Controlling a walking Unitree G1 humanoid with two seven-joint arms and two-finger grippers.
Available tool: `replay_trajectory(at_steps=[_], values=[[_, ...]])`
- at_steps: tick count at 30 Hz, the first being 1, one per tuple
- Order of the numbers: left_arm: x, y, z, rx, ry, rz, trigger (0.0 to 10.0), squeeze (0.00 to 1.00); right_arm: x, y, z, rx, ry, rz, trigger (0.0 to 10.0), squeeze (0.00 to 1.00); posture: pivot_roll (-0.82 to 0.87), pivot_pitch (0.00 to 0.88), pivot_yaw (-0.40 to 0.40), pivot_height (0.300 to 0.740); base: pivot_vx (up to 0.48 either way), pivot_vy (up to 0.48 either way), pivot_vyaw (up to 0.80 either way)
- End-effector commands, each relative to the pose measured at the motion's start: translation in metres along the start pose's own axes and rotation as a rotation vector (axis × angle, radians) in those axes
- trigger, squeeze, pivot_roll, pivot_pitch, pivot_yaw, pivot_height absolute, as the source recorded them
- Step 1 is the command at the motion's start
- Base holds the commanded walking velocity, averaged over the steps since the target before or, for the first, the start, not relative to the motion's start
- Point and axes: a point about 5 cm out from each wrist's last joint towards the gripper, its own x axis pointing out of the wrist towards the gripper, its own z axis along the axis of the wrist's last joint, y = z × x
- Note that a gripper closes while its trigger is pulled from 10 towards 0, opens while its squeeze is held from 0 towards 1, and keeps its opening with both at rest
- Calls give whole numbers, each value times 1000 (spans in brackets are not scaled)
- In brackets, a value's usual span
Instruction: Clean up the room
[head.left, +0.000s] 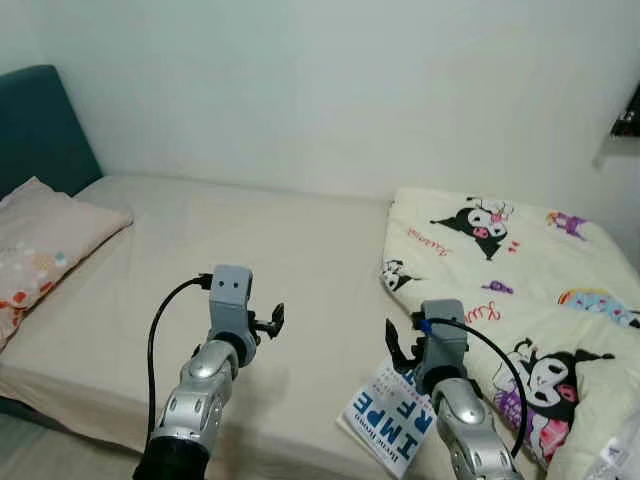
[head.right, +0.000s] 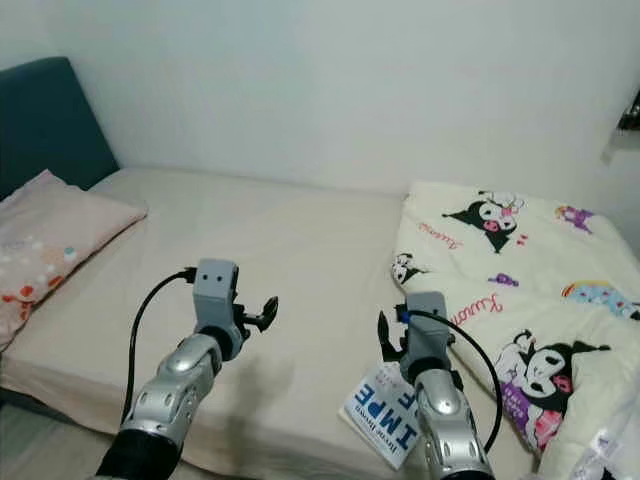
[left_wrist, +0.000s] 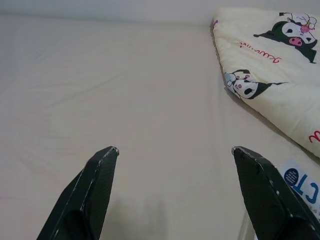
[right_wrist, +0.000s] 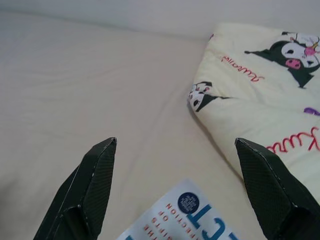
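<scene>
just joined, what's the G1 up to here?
It stands at a bed, both arms held out over the sheet. The left gripper and right gripper are open and hold nothing. A book lies near the bed's front edge under the right arm, beside a cartoon-print quilt. A pink pillow sits at the left.

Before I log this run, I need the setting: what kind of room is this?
Most likely a bedroom: a bed with a pillow by its headboard and a cartoon-print quilt.
</scene>
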Motion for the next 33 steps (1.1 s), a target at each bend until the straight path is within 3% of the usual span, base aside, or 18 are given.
replay_trajectory(at_steps=[1,10,16,20,28,33], values=[[-1,2,-5,-4,20,4,10000,0,0,6,1,9,-1,16,10000,0,-22,0,-8,740,0,0,0],[-3,2,-6,27,18,8,10000,0,-3,9,-4,4,27,27,10000,0,-19,0,-9,740,0,0,0],[-5,5,-6,25,11,15,10000,0,-5,11,-8,7,39,31,10000,0,-17,0,-10,740,0,474,0],[-9,4,-10,27,25,6,10000,0,-10,12,-24,8,101,28,10000,0,-17,0,-9,740,0,96,0],[-19,16,-23,59,55,18,10000,0,-22,3,-43,11,167,-37,10000,0,-18,16,-6,735,0,0,0],[-22,19,-24,49,48,26,10000,0,-24,0,-44,23,168,-50,10000,0,-20,22,-8,725,0,0,0]])
